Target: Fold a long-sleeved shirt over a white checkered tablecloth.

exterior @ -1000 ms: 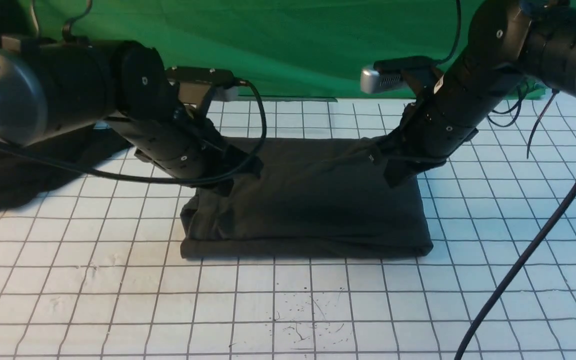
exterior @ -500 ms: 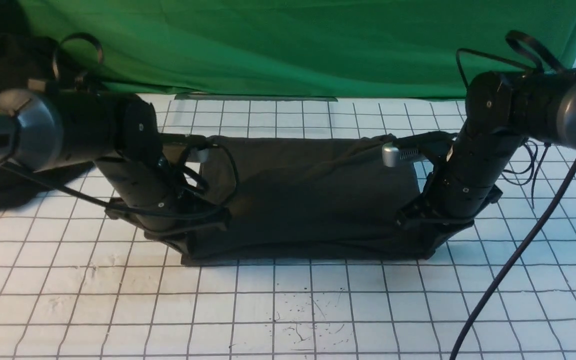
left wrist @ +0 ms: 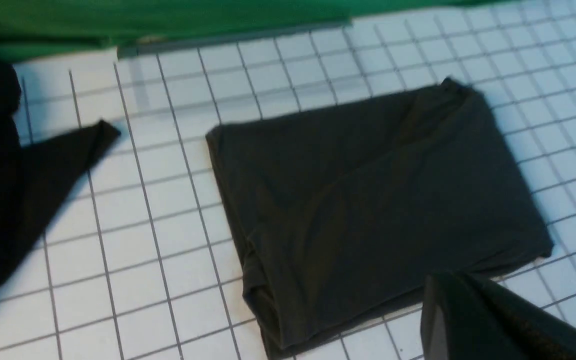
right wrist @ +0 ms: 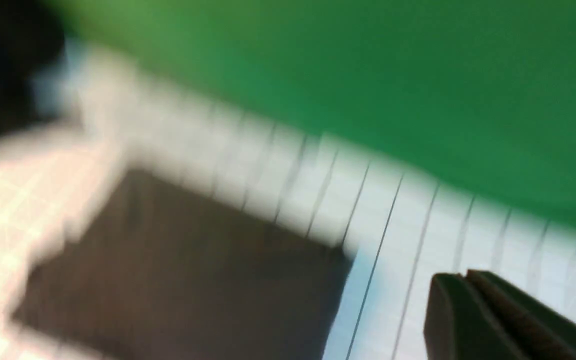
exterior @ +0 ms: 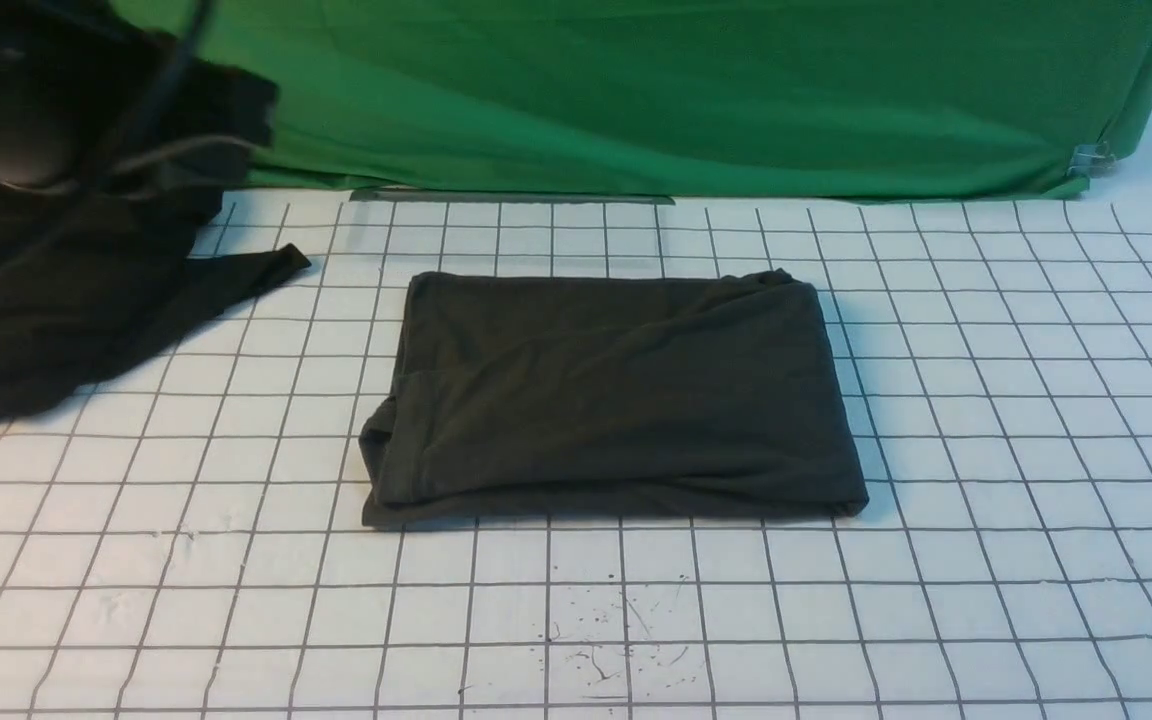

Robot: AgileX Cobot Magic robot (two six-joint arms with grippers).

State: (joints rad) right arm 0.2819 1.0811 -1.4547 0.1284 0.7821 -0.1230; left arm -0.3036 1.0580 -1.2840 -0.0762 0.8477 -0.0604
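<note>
The long-sleeved shirt (exterior: 616,395) lies as a flat charcoal rectangle in the middle of the white checkered tablecloth (exterior: 576,620), with nothing touching it. No logo or label shows. In the left wrist view my left gripper (left wrist: 445,276) hangs above the shirt (left wrist: 368,200), near one corner, jaws pressed together and empty. In the front view only a dark blur of the left arm (exterior: 26,110) shows at the upper left. The right arm is out of the front view. The blurred right wrist view has my right gripper (right wrist: 463,274) shut and empty over bare tablecloth (right wrist: 418,225), beside the shirt (right wrist: 183,270).
A blacker plain garment (exterior: 66,310) lies crumpled at the far left, one pointed flap reaching toward the shirt. The green cloth (exterior: 636,90) hangs along the back, held by a metal clip (exterior: 1086,157) at the right. Faint scuffs (exterior: 616,640) mark the near tablecloth.
Both grippers lifted off the shirt's ends and pulled away. The right arm left the front view and the left arm swung to the upper left. The shirt now lies flat, folded.
</note>
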